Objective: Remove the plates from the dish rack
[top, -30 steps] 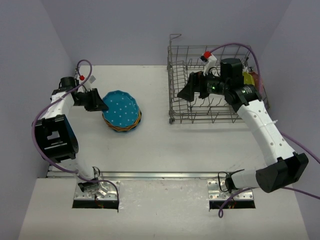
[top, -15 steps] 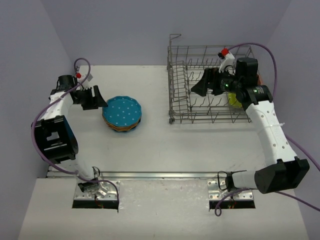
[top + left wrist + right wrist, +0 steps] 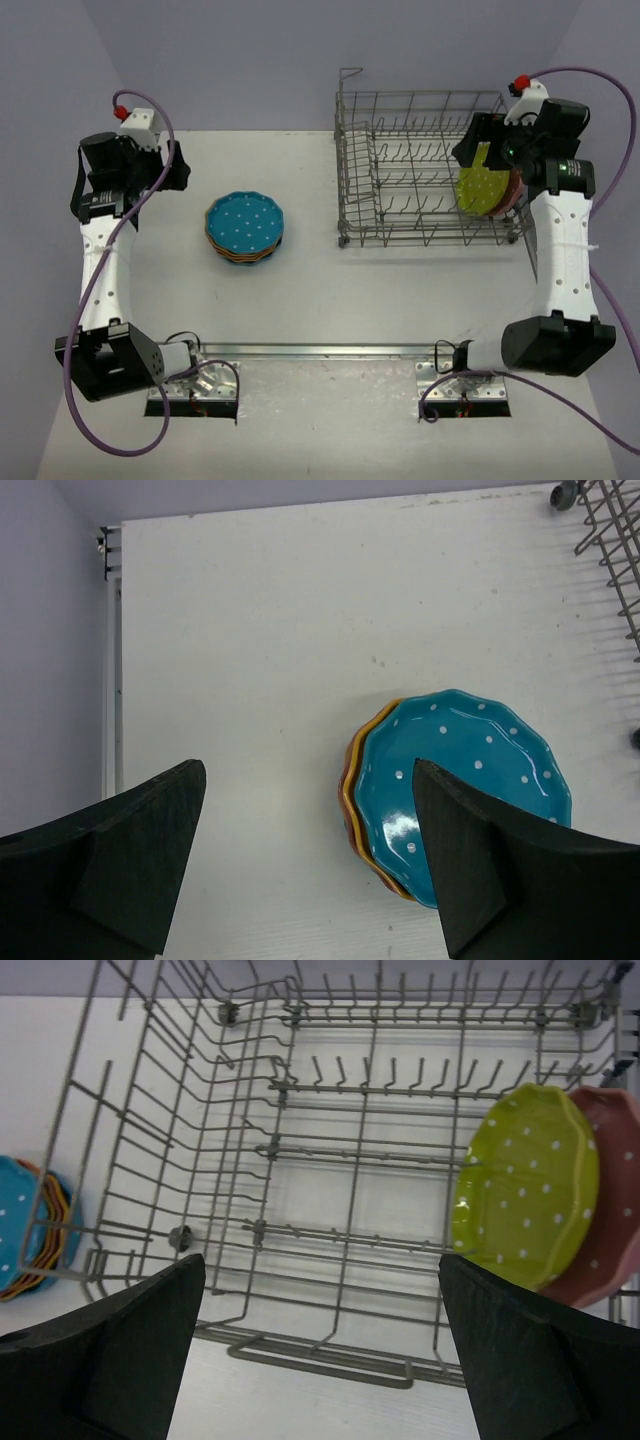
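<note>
Lilac walls are enclosing a white table (image 3: 330, 280), where a grey wire dish rack (image 3: 342, 190) is sitting at the far right. A yellow-green dotted scalloped plate (image 3: 525, 1185) and a pink one (image 3: 612, 1210) are standing on edge at its right end, faces turned along the rack.

The right gripper (image 3: 320, 1260), jaws spread and empty, is hovering over the bare tines. The plates are lying to the right of its gap, so I judge it needs to shift that way.

The left gripper (image 3: 307, 770), also spread and empty, is hanging well apart beside the stack topped by a teal-blue plate (image 3: 460, 780).

The green plate is hiding most of the pink one, and the frame edge is cropping it. The supporting tines are hard to make out.
</note>
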You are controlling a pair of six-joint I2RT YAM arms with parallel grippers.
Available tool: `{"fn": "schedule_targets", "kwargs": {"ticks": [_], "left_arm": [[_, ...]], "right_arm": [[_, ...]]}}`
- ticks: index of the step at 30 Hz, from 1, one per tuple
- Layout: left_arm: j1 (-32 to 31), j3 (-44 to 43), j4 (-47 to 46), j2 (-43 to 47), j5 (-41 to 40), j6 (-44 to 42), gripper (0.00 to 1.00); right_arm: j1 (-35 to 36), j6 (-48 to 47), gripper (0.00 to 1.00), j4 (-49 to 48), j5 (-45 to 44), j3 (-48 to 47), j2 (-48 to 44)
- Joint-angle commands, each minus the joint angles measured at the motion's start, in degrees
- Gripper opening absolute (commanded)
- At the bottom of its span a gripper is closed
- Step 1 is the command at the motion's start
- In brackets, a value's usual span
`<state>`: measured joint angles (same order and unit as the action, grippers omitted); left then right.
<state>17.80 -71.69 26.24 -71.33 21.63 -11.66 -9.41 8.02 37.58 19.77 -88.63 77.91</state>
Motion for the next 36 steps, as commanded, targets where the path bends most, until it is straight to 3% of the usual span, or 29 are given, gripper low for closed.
{"fn": "schedule_targets", "kwargs": {"ticks": [1,8,15,23,26,33,36], "left_arm": [[-5.26,3.04,-1.16,1.31,-4.22,-4.97,0.80],[-13.74,6.21,-1.45,4.26,-8.61,-4.43,0.79],[-14.03,5.63,-1.88,4.27,-9.34,-2.68,0.79],[-14.03,7.00,-2.86,4.39,-9.65,-1.73,0.80],[-14.03,8.15,-3.63,4.53,-9.87,-1.88,0.80],[-14.03,8.67,-4.71,4.45,-9.85,-1.35,0.80],[-14.03,8.67,-4.71,4.48,-10.11,-1.38,0.80]], "right_arm": [[-3.58,-4.39,0.99,2.28,-3.94,-3.01,3.42],[-10.03,-7.50,0.93,4.82,-9.64,-10.32,11.24],[-11.42,-10.91,0.71,8.47,-8.63,-16.98,21.14],[-11.33,-12.19,0.60,8.99,-8.96,-19.27,26.40],[-10.85,-13.01,0.52,8.32,-9.67,-19.07,27.22],[-8.70,-13.99,0.52,6.27,-15.31,-18.61,28.90],[-8.63,-13.62,0.56,6.04,-18.44,-19.80,30.55]]}}
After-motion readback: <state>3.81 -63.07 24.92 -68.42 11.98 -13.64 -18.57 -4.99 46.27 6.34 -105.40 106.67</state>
